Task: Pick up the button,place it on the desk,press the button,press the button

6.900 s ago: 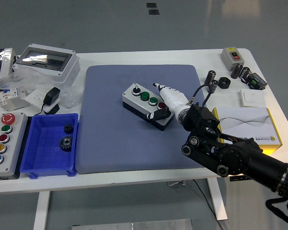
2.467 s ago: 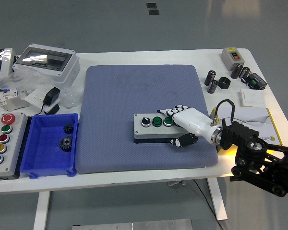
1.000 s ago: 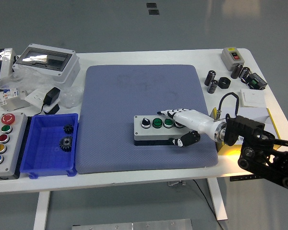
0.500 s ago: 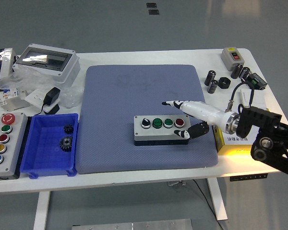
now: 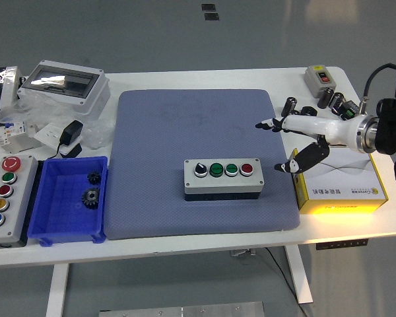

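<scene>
In the head view, the button box, a grey case with a black base, lies flat on the blue-grey mat, toward the mat's near right part. Its top carries four controls in a row: a black-and-white selector knob at the left, two green buttons, and a red button at the right.

The right hand hangs above the mat's right edge, apart from the button box and up to the right of it. Its white fingers are stretched out flat, pointing left, and the dark-tipped thumb hangs down away from them; it holds nothing. Its black arm comes in from the right edge over a yellow and white carton that lies on the white worktop just right of the mat.

Behind the hand lie several small black cylinders and a grey switch box with a red button. Left of the mat, a blue bin holds two dark gears. Beside it at the worktop's left edge is a grey control station with a red mushroom button and green, red, yellow and blue buttons. At far left rests a clear-lidded enclosure, with a black power adapter in front of it.
</scene>
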### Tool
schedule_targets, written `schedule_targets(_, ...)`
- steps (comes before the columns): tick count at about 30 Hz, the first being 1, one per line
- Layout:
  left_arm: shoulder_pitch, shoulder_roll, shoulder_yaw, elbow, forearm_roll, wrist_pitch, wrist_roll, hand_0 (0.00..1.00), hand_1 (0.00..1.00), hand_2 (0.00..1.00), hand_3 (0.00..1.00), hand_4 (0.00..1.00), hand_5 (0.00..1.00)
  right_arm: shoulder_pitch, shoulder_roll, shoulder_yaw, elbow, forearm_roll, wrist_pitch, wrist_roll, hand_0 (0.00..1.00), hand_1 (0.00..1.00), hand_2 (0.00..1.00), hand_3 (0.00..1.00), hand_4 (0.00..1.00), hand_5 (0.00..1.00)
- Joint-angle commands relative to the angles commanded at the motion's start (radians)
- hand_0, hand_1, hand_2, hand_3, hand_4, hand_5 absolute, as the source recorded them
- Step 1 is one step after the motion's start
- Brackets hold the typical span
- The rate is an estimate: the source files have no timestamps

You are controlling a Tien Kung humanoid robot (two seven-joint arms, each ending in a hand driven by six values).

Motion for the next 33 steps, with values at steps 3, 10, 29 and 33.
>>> schedule_targets(3, 0.0, 0.0, 0.002, 0.0, -0.003, 0.0, 0.001, 0.643, 0.562, 0.617, 0.601, 0.67, 0.044, 0.037, 0.008, -0.03, 0.0, 0.051, 0.065, -0.055, 0.299, 0.523, 0.635, 0.998, 0.438, 0.092)
schedule_targets(10, 0.001, 0.001, 0.003, 0.0, -0.007, 0.002, 0.001, 0.643, 0.561, 0.617, 0.601, 0.669, 0.039, 0.088, 0.044, -0.075, -0.01, 0.066, 0.107, -0.097, 0.03, 0.167, 0.316, 0.998, 0.357, 0.08)
schedule_targets(29, -0.001, 0.003, 0.002, 0.0, -0.005, 0.001, 0.002, 0.643, 0.561, 0.617, 0.602, 0.67, 0.039, 0.103, 0.151, -0.16, -0.124, 0.049, 0.075, -0.095, 0.015, 0.095, 0.212, 0.983, 0.271, 0.004)
schedule_targets(33, -0.002, 0.003, 0.004, 0.0, -0.007, 0.0, 0.0, 0.643, 0.561, 0.617, 0.602, 0.67, 0.041, 0.098, 0.168, -0.181, -0.152, 0.04, 0.065, -0.093, 0.016, 0.091, 0.205, 0.979, 0.271, 0.003)
